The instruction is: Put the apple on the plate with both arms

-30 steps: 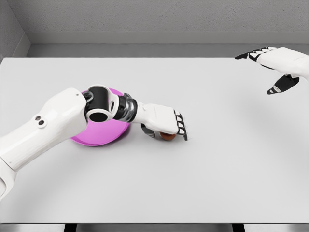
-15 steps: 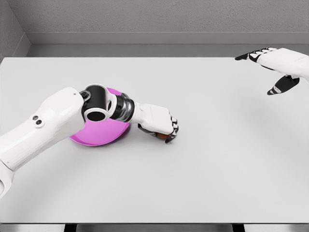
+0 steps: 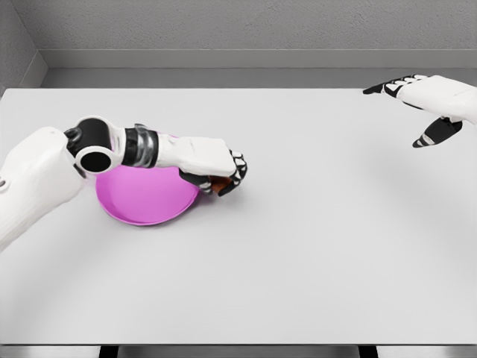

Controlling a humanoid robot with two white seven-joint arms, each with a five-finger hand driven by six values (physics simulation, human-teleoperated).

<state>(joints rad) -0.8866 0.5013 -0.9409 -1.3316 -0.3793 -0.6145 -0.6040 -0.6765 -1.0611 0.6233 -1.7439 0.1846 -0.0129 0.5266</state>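
Two white arms enter the head view, smooth and glossy in the way of moulded plastic. The left hand (image 3: 216,168) has its dark-tipped fingers curled down around the apple (image 3: 219,186), of which only a small reddish-brown patch shows beneath the knuckles. The fruit is held just at the right rim of the plate (image 3: 141,200), near its edge rather than over its middle — whether it touches the rim cannot be told, since the hand covers most of it. Its stem and long axis are hidden, so which way it points cannot be told.

The plate is a shallow round dish of bright magenta, smooth and evenly coloured, with a slightly raised rim. The left forearm crosses over its far edge; a ribbed metallic wrist band and a black-and-white ball-like joint (image 3: 95,148) sit above the dish's upper left part.

The right hand (image 3: 425,101) shows at the upper right, well apart from the plate, its fingers spread and extended, holding nothing — the dark fingertips point leftward, and the thumb hangs below.

The table (image 3: 313,246) is a flat, matte, pale grey slab, with a grey textured wall behind it.
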